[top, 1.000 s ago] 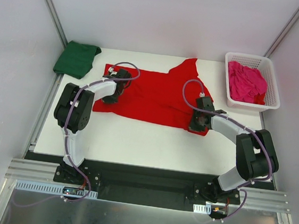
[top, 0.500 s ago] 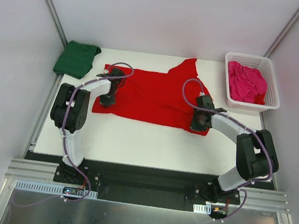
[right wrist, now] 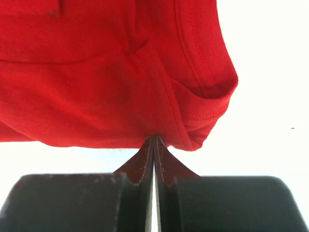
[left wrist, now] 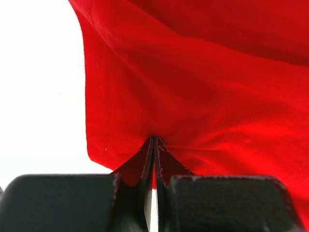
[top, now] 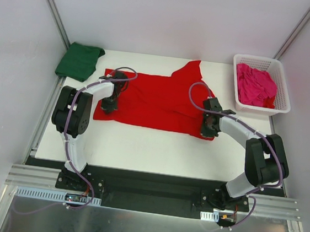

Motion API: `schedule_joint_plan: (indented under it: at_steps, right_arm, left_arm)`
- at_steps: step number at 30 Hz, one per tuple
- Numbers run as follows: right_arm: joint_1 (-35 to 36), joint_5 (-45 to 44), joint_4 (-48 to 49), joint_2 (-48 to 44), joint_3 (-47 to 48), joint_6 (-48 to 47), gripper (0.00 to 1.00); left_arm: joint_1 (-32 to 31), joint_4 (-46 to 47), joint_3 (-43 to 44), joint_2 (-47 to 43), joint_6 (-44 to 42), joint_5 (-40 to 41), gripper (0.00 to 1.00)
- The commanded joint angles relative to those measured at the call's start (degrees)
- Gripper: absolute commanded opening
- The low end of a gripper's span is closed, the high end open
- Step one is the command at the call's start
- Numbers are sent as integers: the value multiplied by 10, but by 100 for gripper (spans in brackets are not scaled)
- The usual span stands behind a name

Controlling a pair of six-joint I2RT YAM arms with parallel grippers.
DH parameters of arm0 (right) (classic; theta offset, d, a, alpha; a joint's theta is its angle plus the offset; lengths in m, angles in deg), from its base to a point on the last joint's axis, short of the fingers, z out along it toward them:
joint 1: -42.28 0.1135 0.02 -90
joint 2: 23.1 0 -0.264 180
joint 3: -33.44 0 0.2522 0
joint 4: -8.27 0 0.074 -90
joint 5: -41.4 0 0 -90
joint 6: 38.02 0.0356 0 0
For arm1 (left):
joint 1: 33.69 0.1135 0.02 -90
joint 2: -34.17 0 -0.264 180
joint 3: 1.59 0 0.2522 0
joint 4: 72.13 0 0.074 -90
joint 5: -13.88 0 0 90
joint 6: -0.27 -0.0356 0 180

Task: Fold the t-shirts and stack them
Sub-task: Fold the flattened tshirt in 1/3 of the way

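A white tabletop (top: 157, 149) is enclosed by pale, plain walls (top: 171, 18) at the back and on both sides, with slanting metal posts (top: 51, 8) in the rear corners. Along its near edge a black base plate (top: 153, 183) and an aluminium rail (top: 152, 199) are seen, to which both arms are bolted.

The red t-shirt (top: 156, 100) is spread across the middle of the tabletop, one part reaching towards the back edge. Its left near edge is pinched by the left claw (top: 109, 107), and its right near corner by the right claw (top: 207, 131). In the left wrist view the left claw (left wrist: 153, 144) is pressed together on a fold of the red cloth (left wrist: 193, 87); in the right wrist view the right claw (right wrist: 153, 142) is likewise closed on a hemmed edge of the shirt (right wrist: 96, 87), with the bare white surface (right wrist: 270, 96) beside it.

The dark green t-shirt (top: 80, 61) is laid folded at the back left corner. The magenta pink t-shirt (top: 255, 85) is bunched inside the white lattice basket (top: 258, 109) at the back right.
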Motion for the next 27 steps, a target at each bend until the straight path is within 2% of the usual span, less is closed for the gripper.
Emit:
schedule_joint_plan:
  at_steps: [1,12,17,19,21,27]
  right_arm:
    - [3,-13,-26,8,19,-10,2]
    - [1,-23,-50,58,39,-16,2]
    - [0,-19,-50,49,40,-17,2]
    - [1,-18,-53,28,39,-17,13]
    - [1,-24,-60,9,38,-17,20]
    - [0,-31,-87,-48,43,-17,34]
  left_arm:
    - [8,-45,-3,7,-9,-18,0]
    - [7,-48,-2,9,-11,-14,0]
    - [7,-49,2,10,-11,-13,0]
    - [7,-49,2,11,-12,-16,0]
    - [7,-49,5,12,-11,-18,0]
    - [6,-49,7,11,-9,-28,0]
